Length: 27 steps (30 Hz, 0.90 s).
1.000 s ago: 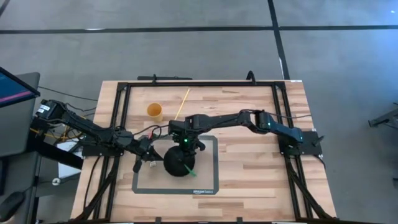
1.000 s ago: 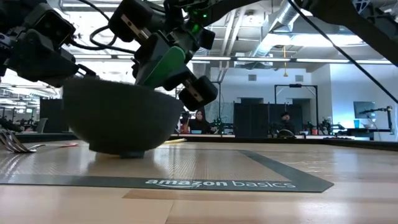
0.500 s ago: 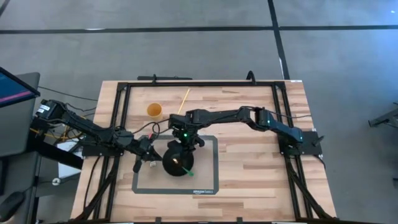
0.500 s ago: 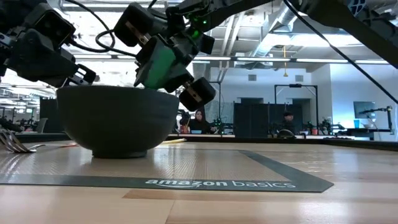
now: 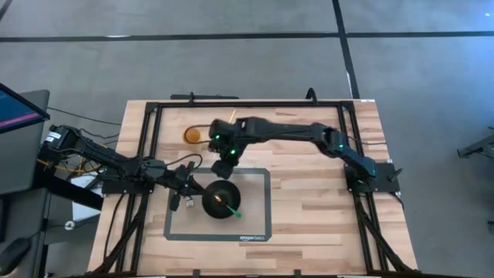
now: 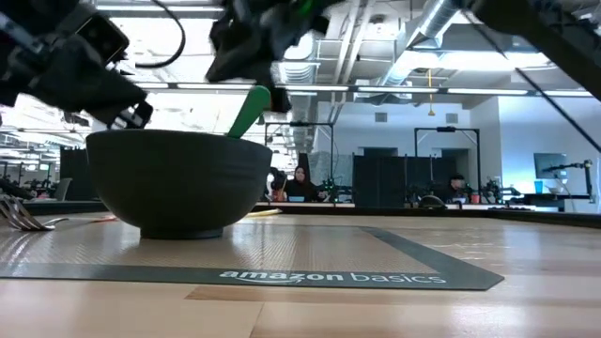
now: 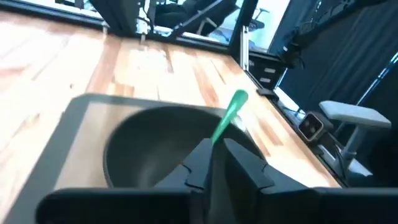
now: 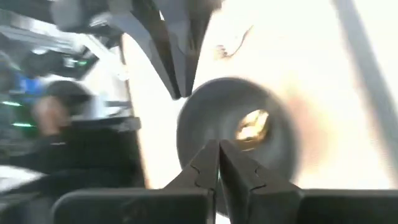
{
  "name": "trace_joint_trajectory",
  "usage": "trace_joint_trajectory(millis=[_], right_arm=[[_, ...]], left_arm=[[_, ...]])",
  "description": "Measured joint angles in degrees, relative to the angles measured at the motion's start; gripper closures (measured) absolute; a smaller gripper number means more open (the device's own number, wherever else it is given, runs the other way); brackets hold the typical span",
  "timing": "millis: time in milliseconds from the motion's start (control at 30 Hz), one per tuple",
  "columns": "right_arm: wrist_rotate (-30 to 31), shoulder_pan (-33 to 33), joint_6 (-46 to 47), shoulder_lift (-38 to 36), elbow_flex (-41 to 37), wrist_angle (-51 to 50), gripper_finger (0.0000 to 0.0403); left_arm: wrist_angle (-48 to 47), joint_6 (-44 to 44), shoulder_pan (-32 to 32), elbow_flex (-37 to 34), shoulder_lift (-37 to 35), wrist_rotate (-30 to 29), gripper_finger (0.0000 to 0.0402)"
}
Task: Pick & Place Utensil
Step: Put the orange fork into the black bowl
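- Green utensil (image 5: 230, 208) lying in the dark bowl (image 5: 219, 198), handle slanted up over the rim on the side nearer the table's front edge; in the low view, handle (image 6: 246, 111) poking up above the bowl (image 6: 178, 183); held by neither gripper.
- Bowl standing on the grey-bordered mat (image 5: 261, 202), near its middle.
- Right gripper (image 5: 224, 167) raised above the table just behind the bowl, clear of bowl and utensil; in its own wrist view, fingers (image 8: 217, 167) pressed together tip to tip, nothing between them, bowl (image 8: 236, 134) seen below.
- Left gripper (image 5: 190, 196) low at the bowl's left side, right at the rim; in its wrist view, fingers (image 7: 227, 163) drawn together with only a thin slit, empty, bowl (image 7: 168, 143) and green handle (image 7: 229, 114) just ahead.
- Cannot tell whether the left fingertips actually touch the rim.
- Yellow cup (image 5: 191, 134) near the table's back left, well apart from the bowl; thin wooden stick (image 5: 229, 122) lying beside it.
- Fork tines (image 6: 21, 216) on the table at the low view's left edge.
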Motion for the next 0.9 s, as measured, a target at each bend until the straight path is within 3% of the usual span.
trace_joint_trajectory(millis=[200, 333, 567, 767, 900], right_arm=[[19.6, 0.3, -11.1, -10.1, 0.2, -9.9, 0.0401], [27.7, 0.0, -17.5, -16.9, 0.3, -11.9, 0.0401], [27.3, -2.5, -24.9, -22.2, -7.6, -10.7, 0.0402], [19.4, -5.5, -24.7, -26.1, -24.9, 2.7, 0.0403], [18.3, -6.0, -23.7, -30.7, -37.6, 13.9, 0.0403]], left_arm=[[-17.9, 0.8, 1.4, 8.1, 0.0, -1.3, 0.0319], [-32.7, -3.6, 2.1, 13.2, 0.0, -5.5, 0.0307], [-56.6, -17.6, 3.0, 21.3, -0.2, -5.8, 0.0307], [-63.9, -33.4, 5.0, 21.6, -0.2, -5.7, 0.0307], [-69.9, -41.8, 6.2, 21.6, -0.2, -5.8, 0.0307]])
